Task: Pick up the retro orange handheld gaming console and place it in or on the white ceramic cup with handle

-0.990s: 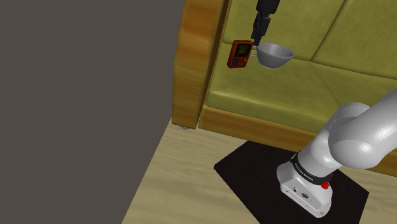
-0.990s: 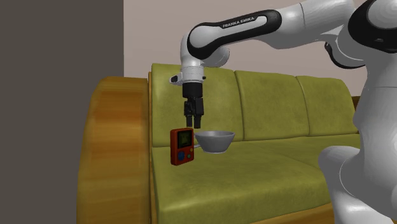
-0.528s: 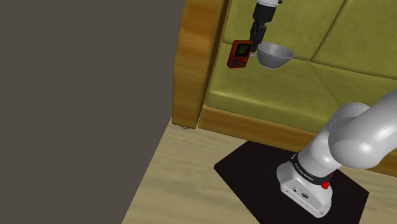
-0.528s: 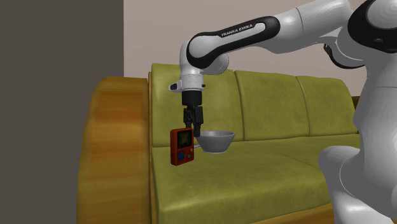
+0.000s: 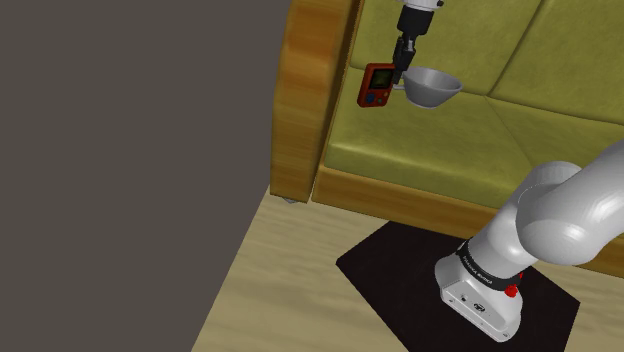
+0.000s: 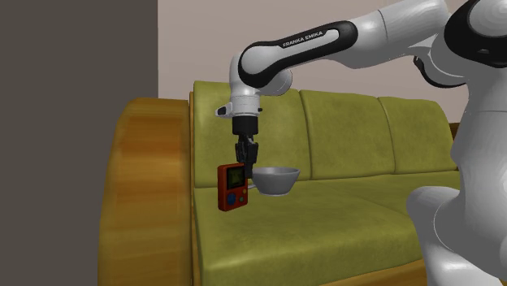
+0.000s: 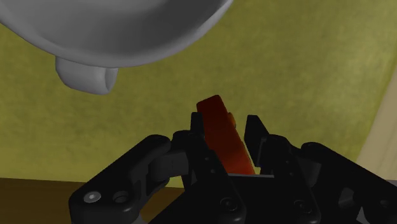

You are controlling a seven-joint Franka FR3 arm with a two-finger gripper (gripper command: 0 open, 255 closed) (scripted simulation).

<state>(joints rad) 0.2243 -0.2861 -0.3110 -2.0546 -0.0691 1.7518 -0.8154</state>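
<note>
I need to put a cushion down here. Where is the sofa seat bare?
Bare: the sofa seat from the cup toward the shoulder view's right, and the strip in front of the console. Crowded: by the wooden armrest, where console, cup and claw bunch.

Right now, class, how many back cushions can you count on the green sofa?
3 back cushions: one behind the orange console, one in the middle, one at the second exterior view's right beside the robot, which may hide more.
</note>
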